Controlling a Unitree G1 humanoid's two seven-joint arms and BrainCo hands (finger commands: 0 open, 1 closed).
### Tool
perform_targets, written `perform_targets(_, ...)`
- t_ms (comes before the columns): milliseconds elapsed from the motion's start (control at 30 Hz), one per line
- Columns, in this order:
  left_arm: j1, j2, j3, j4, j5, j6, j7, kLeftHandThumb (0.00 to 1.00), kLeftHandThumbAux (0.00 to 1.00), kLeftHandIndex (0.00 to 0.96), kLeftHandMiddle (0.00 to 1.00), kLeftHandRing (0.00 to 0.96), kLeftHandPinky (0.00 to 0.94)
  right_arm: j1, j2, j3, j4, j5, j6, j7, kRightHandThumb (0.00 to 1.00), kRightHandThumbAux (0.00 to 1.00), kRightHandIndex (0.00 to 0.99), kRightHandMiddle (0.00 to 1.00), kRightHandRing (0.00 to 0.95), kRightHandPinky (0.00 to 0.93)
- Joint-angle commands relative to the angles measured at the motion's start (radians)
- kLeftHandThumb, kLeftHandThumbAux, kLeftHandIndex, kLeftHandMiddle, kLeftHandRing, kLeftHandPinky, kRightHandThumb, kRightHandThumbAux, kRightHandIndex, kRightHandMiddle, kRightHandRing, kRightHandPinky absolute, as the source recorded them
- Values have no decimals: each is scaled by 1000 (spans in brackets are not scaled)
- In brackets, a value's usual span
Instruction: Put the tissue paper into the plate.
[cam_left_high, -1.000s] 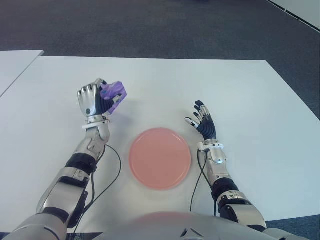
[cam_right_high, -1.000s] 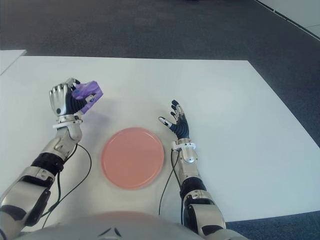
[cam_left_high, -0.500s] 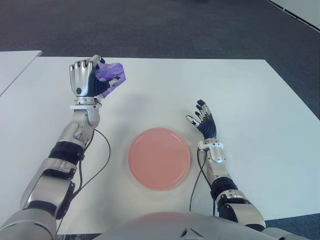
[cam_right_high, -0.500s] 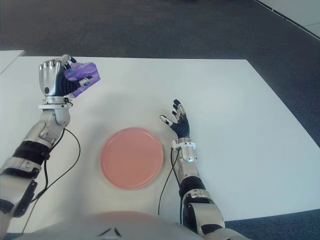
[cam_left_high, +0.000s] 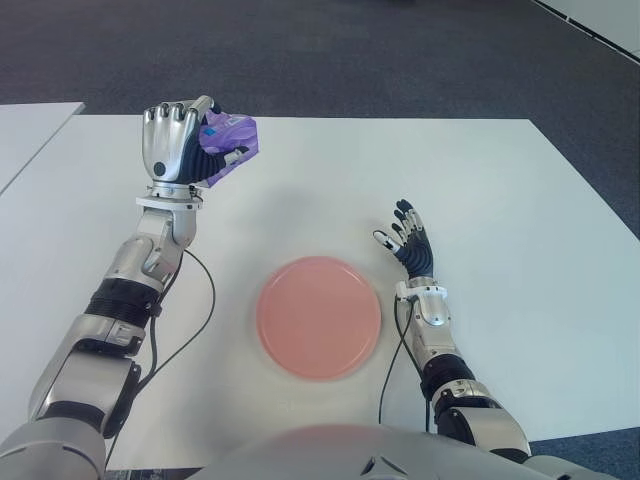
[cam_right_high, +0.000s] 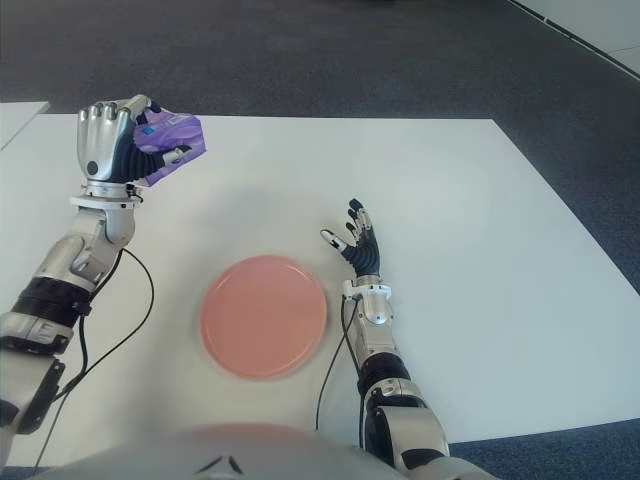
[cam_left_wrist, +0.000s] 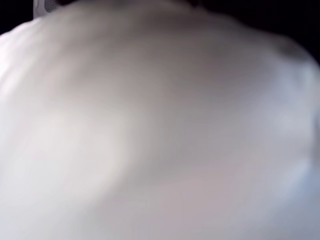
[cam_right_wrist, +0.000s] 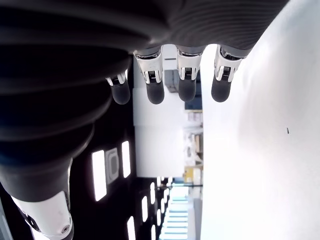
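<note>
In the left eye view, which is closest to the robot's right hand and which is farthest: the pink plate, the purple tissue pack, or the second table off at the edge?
1. Pink plate, just to the left of the right hand, nearer the robot.
2. Purple tissue pack, held up in the left hand across the table.
3. Second table, at the far left edge.

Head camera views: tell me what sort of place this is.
Probably an office or lab test space: a plain white table on dark carpet, bare except for a pink plate. The left hand holds a purple tissue pack above the table; the right hand shows beside the plate.
</note>
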Motion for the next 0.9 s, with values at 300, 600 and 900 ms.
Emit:
perform_targets(300,-17,-1,4,-92,-37,-64,-99,747,695,444,852,856,858,82,38,0,109,10,51,-17,0,721,0,0,0,0)
perform_targets(600,52,-25,-40,-271,-3,-108,-171,748,695,444,863,868,875,80,35,-1,122,14,39,-5,0,704,0,0,0,0)
perform_targets(900,180,-22,-59,-485,-59,-157,-357,750,695,444,861,864,869,74,33,-2,135,11,41,-9,0,671,0,0,0,0)
